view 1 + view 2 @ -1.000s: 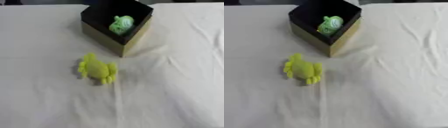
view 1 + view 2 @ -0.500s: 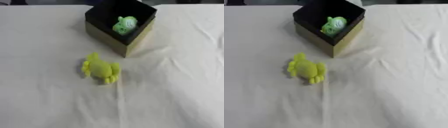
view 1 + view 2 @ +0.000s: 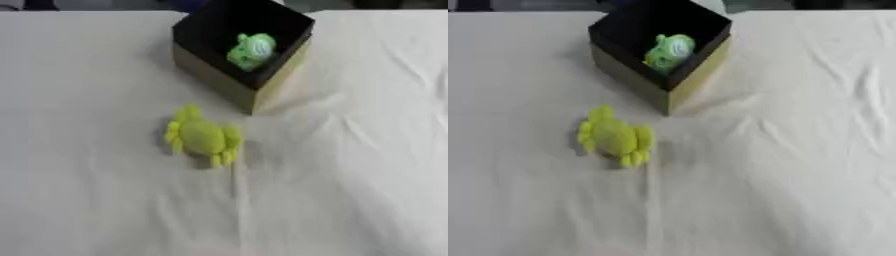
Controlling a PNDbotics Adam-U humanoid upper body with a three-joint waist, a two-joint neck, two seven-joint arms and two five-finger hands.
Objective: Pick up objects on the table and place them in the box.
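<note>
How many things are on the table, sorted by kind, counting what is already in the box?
Yellow-green toy on the cloth: 1
Green toy inside the box: 1
Box, black inside, tan outside: 1
White tablecloth: 1
Total: 4. No robot hand shows.

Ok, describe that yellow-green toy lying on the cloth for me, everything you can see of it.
The yellow-green toy is a soft-looking, rounded body with short stubby lobes sticking out around its edge, rather like a turtle or crab. It lies flat on the white tablecloth, out in the open, in front of the box near its front corner and apart from it. Only the cloth touches it. No robot hand is in view. Finer details cannot be made out.
</note>
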